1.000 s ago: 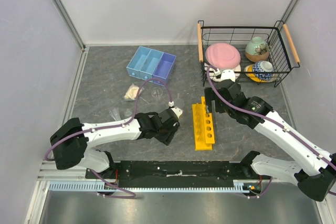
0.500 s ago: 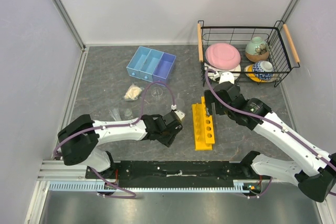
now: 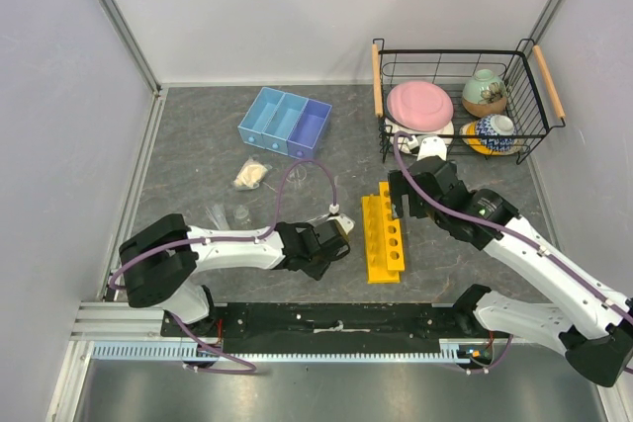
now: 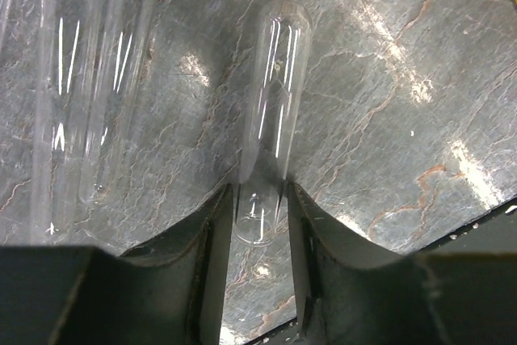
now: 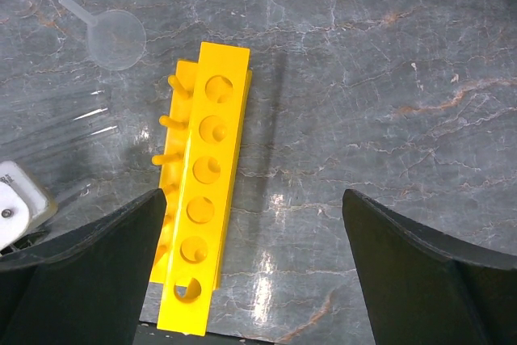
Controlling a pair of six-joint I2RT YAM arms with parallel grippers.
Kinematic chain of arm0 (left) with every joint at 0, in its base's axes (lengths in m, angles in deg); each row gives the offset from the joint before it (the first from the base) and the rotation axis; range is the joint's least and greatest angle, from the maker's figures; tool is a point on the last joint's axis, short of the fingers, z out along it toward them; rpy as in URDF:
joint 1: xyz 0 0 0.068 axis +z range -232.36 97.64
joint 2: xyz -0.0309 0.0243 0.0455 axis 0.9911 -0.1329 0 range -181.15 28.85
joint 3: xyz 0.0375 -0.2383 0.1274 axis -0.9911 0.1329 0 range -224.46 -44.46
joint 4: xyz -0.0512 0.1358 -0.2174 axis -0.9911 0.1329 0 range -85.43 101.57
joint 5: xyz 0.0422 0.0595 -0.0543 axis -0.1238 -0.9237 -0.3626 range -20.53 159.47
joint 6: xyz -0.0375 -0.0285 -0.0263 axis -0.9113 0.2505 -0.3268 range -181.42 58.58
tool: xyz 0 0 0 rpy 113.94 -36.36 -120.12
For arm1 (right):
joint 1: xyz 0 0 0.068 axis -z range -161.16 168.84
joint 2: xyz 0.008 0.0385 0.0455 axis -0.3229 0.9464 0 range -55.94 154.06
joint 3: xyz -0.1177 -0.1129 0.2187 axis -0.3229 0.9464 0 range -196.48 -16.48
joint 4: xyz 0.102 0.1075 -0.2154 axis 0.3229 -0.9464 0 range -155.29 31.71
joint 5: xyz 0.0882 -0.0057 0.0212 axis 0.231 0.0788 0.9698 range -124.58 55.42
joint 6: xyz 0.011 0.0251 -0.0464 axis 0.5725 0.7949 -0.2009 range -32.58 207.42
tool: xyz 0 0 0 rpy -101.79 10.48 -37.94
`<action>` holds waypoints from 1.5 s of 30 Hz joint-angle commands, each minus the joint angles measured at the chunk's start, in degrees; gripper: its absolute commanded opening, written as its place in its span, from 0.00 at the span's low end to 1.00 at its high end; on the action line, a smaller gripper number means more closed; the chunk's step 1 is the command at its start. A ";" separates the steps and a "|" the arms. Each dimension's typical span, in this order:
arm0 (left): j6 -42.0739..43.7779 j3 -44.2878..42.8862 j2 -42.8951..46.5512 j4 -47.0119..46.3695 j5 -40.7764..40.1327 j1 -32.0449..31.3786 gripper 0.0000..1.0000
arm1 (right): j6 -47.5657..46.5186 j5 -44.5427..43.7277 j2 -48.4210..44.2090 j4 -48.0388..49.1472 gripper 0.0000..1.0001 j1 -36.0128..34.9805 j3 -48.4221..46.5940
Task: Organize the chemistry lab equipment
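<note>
From above, the left gripper [image 3: 334, 240] lies low on the grey marbled table [image 3: 198, 145], just to the left of the yellow rack [image 3: 383, 234]. Its purple cable loops over it. The right gripper [image 3: 401, 207] hangs over the rack's far end, close to the black wire basket [image 3: 460, 135], which holds a pink plate [image 3: 419, 103] and ceramic bowls [image 3: 485, 92]. The blue three-compartment tray [image 3: 285, 123] sits well apart at the back, left of centre. The cream lump [image 3: 250, 176] and a clear funnel [image 3: 297, 174] lie between the tray and the arms. Faint clear glassware [image 3: 227, 212] rests beside the left forearm.

In the left wrist view, the left gripper [image 4: 258, 191] is closing around a test tube [image 4: 271, 111]. Both fingers [image 4: 214, 232] stand just off the sides of its near end, and its rounded end points away along the table. More test tubes [image 4: 97, 78] lie side by side just to the left, apart from this one. A yellow corner shows at the top right.

In the right wrist view, the right gripper [image 5: 252, 199] is spread wide and holds nothing. Its fingers [image 5: 97, 256] straddle the yellow rack [image 5: 214, 191], which lies on the table below with a row of round holes facing up and pegs along its left side. The funnel [image 5: 113, 38] lies beyond the rack to the left, near loose test tubes [image 5: 56, 131]. Basket wire crosses the top edge.
</note>
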 commanded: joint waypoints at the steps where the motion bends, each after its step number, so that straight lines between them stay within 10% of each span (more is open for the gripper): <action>1: -1.35 -0.06 -2.43 -0.39 -2.79 -1.17 0.38 | -0.18 -1.08 -1.51 0.53 0.98 0.01 0.40; 18: -0.91 -8.57 3.53 10.42 -3.60 -6.89 0.02 | 0.70 2.60 -3.97 -3.16 0.98 0.01 0.32; 32: 9.81 -16.06 14.87 3.93 29.96 -2.59 0.02 | -3.16 30.81 -5.99 -4.92 0.98 0.01 -8.73; 45: -0.36 -2.62 20.15 -28.84 71.19 17.89 0.02 | 1.84 53.75 -9.86 0.35 0.97 0.01 -10.94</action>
